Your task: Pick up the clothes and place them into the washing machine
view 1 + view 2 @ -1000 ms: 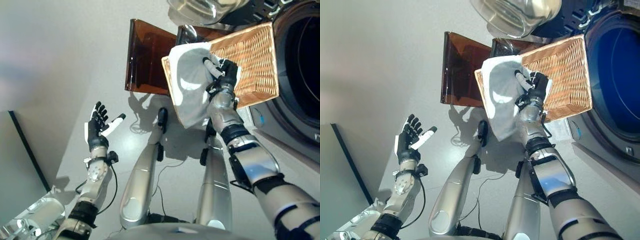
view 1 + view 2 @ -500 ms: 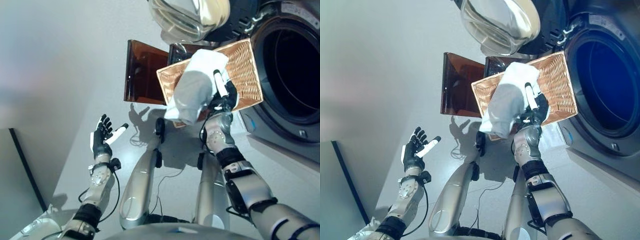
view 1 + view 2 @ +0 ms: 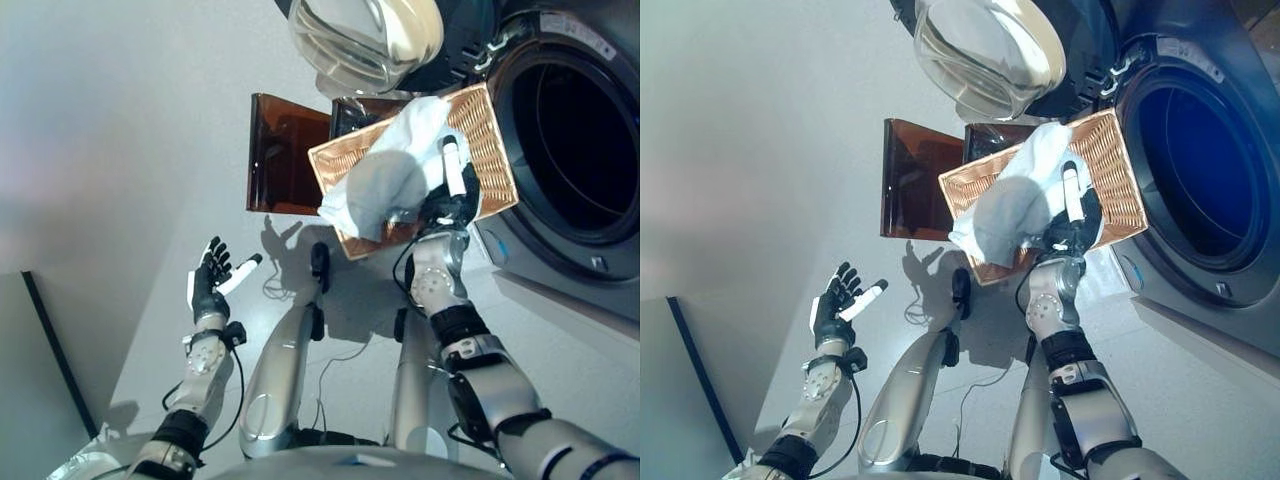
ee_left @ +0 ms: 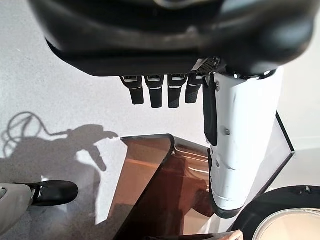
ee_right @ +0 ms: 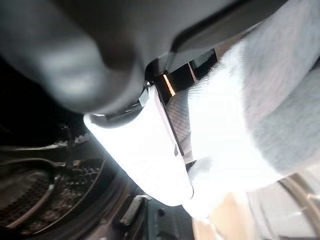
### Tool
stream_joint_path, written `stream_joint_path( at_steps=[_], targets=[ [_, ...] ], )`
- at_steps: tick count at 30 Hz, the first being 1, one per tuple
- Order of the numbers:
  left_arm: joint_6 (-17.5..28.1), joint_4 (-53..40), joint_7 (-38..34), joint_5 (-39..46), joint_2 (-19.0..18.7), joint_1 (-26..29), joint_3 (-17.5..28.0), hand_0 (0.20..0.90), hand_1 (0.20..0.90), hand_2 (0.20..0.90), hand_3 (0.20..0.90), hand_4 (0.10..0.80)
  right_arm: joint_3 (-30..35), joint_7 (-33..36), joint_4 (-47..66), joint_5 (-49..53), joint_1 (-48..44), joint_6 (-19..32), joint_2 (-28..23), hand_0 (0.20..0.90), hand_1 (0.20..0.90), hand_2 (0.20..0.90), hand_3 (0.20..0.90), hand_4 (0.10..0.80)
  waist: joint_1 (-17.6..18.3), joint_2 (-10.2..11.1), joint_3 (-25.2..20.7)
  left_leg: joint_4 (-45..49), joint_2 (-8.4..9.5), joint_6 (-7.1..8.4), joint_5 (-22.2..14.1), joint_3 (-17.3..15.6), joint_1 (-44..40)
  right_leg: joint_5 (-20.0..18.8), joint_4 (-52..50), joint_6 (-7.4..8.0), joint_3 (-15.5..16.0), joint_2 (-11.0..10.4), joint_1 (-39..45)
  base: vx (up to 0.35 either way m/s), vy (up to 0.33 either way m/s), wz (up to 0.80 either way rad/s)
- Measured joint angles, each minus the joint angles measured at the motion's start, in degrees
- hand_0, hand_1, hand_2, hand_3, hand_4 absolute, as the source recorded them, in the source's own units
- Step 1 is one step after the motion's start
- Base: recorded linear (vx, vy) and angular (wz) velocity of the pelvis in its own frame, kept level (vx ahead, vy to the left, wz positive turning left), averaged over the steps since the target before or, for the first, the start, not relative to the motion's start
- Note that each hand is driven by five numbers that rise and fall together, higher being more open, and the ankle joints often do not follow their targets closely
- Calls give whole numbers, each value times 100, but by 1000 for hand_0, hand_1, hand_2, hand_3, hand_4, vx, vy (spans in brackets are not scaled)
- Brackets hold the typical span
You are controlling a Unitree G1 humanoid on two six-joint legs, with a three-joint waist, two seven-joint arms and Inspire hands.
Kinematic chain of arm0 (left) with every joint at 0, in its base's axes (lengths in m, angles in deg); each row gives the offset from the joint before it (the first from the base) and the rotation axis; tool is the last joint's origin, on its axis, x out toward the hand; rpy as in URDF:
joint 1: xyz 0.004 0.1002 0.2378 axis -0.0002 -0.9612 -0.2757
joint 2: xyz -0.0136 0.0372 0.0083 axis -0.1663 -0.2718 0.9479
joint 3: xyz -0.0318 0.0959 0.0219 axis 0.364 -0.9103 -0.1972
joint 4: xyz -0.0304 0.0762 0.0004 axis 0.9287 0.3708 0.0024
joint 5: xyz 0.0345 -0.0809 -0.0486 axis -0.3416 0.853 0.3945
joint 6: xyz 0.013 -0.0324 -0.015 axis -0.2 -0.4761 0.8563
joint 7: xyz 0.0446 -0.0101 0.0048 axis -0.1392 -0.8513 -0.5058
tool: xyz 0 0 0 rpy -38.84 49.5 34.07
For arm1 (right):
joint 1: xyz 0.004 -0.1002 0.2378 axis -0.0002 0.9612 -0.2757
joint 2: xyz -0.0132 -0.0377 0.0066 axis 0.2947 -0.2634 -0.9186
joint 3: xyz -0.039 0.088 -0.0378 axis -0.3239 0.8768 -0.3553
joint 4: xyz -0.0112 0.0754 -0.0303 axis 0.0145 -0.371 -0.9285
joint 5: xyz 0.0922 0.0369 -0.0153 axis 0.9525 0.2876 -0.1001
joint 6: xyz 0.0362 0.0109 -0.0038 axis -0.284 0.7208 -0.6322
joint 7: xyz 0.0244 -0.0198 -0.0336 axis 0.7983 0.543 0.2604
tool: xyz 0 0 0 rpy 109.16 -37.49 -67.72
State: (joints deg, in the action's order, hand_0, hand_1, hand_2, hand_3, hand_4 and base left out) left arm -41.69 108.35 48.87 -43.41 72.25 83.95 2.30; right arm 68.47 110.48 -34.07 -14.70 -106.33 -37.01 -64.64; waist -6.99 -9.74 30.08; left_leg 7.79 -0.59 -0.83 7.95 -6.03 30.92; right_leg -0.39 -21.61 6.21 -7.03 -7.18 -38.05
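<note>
A white-grey garment [image 3: 392, 176] hangs bunched from my right hand [image 3: 448, 203], lifted over the wicker basket [image 3: 480, 130]. The right hand's fingers are curled round the cloth, its white-covered thumb [image 5: 145, 150] pressed beside the fabric [image 5: 240, 135]. The washing machine's dark drum opening [image 3: 578, 140] lies just to the right of the basket, its glass door [image 3: 362, 40] swung open above. My left hand [image 3: 211, 283] hovers far to the left over the floor with straight fingers [image 4: 155, 90] and holds nothing.
A brown translucent box [image 3: 285, 152] stands on the floor left of the basket. Pale grey floor [image 3: 120, 130] spreads to the left. A dark-edged panel [image 3: 45, 340] crosses the lower left corner.
My right hand has lifted the garment higher over the basket and carried it towards the washer opening. The view has shifted, showing more of the door and drum.
</note>
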Motion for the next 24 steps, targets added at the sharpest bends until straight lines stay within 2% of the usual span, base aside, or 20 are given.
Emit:
stream_joint_path(
  at_steps=[13,24],
  targets=[
    [2,48,116,0,2,-155,2,900,900,900,900,800,377,12,295,-7,196,204,-47,200,200,200,200,300,155,-29,-19,-33,34,-57,-62,-89,-149,-47,185,76,-78,-58,155,0,0,-3],
    [2,71,114,-5,6,-153,10,900,900,900,900,800,314,256,307,-350,242,172,-77,200,200,200,200,300,154,-29,-19,-26,39,-71,-93,-142,-148,-46,182,76,-94,-61,157,-1,-1,0]
  ],
)
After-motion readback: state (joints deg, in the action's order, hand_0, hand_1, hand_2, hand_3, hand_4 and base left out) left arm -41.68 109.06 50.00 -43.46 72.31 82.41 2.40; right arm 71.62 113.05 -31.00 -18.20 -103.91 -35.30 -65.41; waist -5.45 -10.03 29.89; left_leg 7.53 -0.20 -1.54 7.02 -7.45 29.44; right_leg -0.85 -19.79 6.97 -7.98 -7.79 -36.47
